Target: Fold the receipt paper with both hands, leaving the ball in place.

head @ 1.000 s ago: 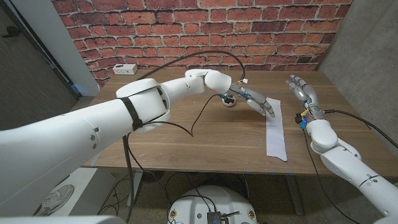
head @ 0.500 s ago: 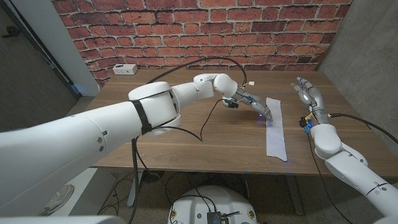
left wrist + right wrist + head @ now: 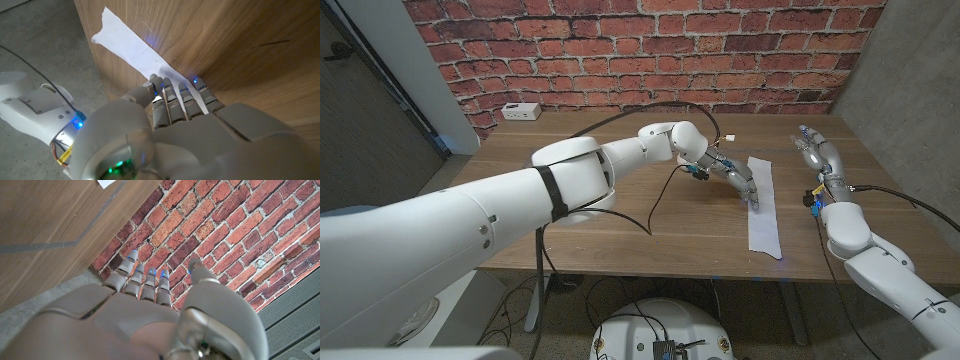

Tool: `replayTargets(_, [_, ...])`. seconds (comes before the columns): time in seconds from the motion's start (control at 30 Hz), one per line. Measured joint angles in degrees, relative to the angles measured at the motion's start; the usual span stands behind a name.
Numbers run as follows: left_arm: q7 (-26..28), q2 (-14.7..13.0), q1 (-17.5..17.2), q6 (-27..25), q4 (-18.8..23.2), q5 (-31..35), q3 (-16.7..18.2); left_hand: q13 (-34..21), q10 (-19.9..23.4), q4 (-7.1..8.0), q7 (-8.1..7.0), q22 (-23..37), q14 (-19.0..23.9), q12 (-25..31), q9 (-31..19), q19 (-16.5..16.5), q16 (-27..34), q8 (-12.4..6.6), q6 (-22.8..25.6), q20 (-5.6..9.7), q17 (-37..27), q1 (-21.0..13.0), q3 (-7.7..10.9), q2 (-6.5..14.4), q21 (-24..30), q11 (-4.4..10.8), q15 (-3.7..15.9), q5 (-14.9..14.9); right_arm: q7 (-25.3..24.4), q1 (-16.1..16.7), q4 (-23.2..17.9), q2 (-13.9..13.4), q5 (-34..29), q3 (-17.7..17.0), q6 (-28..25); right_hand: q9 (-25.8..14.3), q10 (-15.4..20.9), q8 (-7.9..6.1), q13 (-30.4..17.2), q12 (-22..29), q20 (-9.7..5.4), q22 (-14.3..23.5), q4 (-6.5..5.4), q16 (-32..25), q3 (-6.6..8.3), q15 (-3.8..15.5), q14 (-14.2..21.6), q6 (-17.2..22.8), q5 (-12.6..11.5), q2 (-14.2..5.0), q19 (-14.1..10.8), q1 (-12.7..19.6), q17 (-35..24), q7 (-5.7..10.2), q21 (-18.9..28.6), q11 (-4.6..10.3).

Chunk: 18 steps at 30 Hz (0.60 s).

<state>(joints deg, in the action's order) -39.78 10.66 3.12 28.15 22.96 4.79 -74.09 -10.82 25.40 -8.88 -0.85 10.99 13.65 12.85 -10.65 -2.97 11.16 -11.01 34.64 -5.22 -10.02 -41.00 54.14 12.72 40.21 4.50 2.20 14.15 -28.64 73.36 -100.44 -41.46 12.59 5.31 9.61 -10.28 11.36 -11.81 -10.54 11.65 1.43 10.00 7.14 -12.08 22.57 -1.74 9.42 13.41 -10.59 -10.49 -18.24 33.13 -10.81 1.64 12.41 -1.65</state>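
- Receipt paper (image 3: 762,205): long white strip, flat, right of table centre, running near to far.
- Left hand (image 3: 732,176): fingers extended, fingertips (image 3: 159,81) on strip's left edge, holding nothing.
- Right hand (image 3: 818,152): fingers straight, empty, raised at table's far right, apart from strip.

The middle of the tabletop (image 3: 620,215) is being crossed by the left arm (image 3: 570,175), so passage from the near edge toward the far middle is being blocked along its length. A black cable (image 3: 650,195) is being draped from that arm down onto the wood, narrowing the room beside it. The left robot hand (image 3: 735,178) is being held at the receipt paper (image 3: 763,215), closing off the strip's left side at its upper part. Open wood is being left between the strip and the right robot hand (image 3: 818,155), which is being held apart near the right edge. A white box (image 3: 521,111) is being kept at the far left corner.
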Motion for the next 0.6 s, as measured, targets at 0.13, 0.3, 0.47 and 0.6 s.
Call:
replayTargets(0.13, [2.22,0.39,0.91,3.90,-0.52,3.24,-1.90,-0.01,-1.73,1.72,-2.55,0.36,-2.00,-0.94,-0.17,-0.03,0.00,0.71,-2.56,-0.03,-0.44,-3.59,-0.41,0.10,1.13,2.31,0.06,-2.18,0.18,0.52,-0.01,0.36,0.33,-0.38,0.38,0.00,0.00,0.17,0.00,0.00,0.00,0.00,-0.43,-0.22,-0.01,0.00,0.00,0.00,0.00,0.00,0.00,0.00,-0.27,0.00,0.00,0.00])
replayTargets(0.3, [7.65,0.65,2.77,10.18,-0.74,9.44,-6.35,-0.01,-6.78,5.38,-6.07,0.63,-4.64,-2.03,-0.17,-0.85,0.00,1.31,-9.24,-0.41,-0.99,-7.66,-1.61,0.12,2.83,4.85,0.01,-4.00,0.54,1.25,-0.01,0.82,1.06,-0.98,1.24,0.00,0.00,0.16,0.01,0.00,0.00,0.00,-0.94,-0.21,-0.07,0.00,0.00,0.00,0.00,-0.34,0.00,-0.34,-0.27,0.00,0.00,0.00])
replayTargets(0.47, [14.84,0.50,4.09,15.40,-0.03,16.59,-9.97,0.00,-10.09,7.15,-7.67,0.67,-5.99,-2.28,-0.17,-1.11,0.00,1.31,-13.85,-0.63,-1.08,-9.15,-2.61,0.04,3.71,6.58,-0.11,-4.00,0.85,1.94,0.19,1.24,1.77,-1.62,2.01,0.01,0.00,0.16,0.01,-0.15,0.00,0.00,-1.18,-0.21,-0.31,0.00,0.00,0.00,0.00,-0.47,0.01,-0.47,-0.54,0.00,0.00,0.00])
replayTargets(0.6, [21.32,-0.80,4.93,17.69,2.22,23.19,-12.29,0.00,-9.66,7.62,-8.67,0.73,-7.06,-1.60,-0.17,-1.88,0.00,0.55,-13.28,-0.60,-1.08,-10.39,-3.08,-0.26,4.16,7.32,0.02,-4.00,1.13,2.34,0.47,1.62,2.27,-2.04,2.58,-0.04,0.00,0.38,0.01,-0.22,-0.02,-0.01,-1.39,-0.21,-0.10,0.00,0.00,0.00,0.00,-0.47,0.02,-0.47,-0.54,0.00,0.00,0.00])
